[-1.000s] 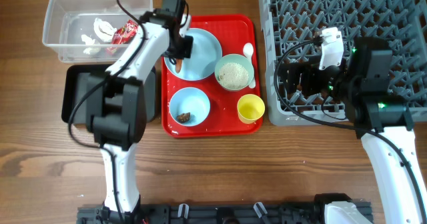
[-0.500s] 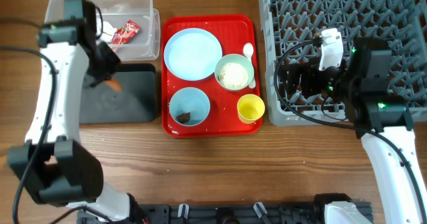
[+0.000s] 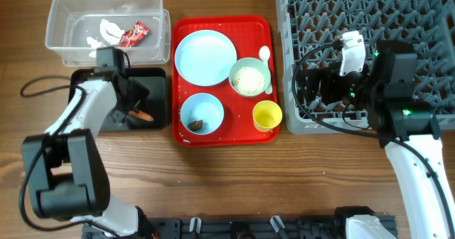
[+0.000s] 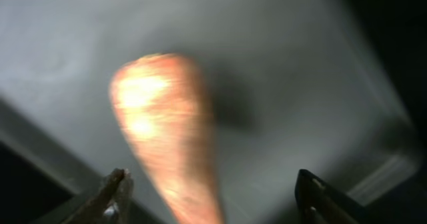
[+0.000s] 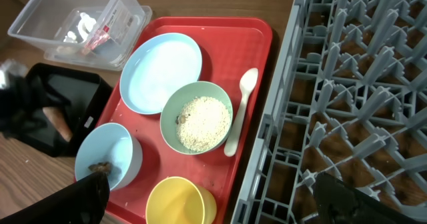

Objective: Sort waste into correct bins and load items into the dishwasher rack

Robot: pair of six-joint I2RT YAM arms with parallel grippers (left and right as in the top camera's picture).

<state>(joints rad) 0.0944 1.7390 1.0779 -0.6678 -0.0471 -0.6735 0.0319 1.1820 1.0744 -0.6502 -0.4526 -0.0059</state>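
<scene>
Orange-red carrot stick (image 4: 167, 137) | on black tray (image 4: 300, 64) | left hand (image 4: 210, 183) spread wide astride it | gripping nothing

The left arm (image 3: 84, 117) is built of white curved links joined by bulky black housings, and a thin black cable (image 3: 27, 89) is looped out beside it. The right arm (image 3: 416, 171) is made the same way, with a white link below a black block. A white module (image 3: 351, 48) is mounted at its wrist, small green lights (image 3: 405, 112) are lit on it, and black cables (image 3: 313, 54) are looped around it. Dark fingertips (image 5: 93, 194) are seen on the right tool (image 5: 220, 197). Those of the left tool (image 4: 210, 197) are dark and blurred.
</scene>
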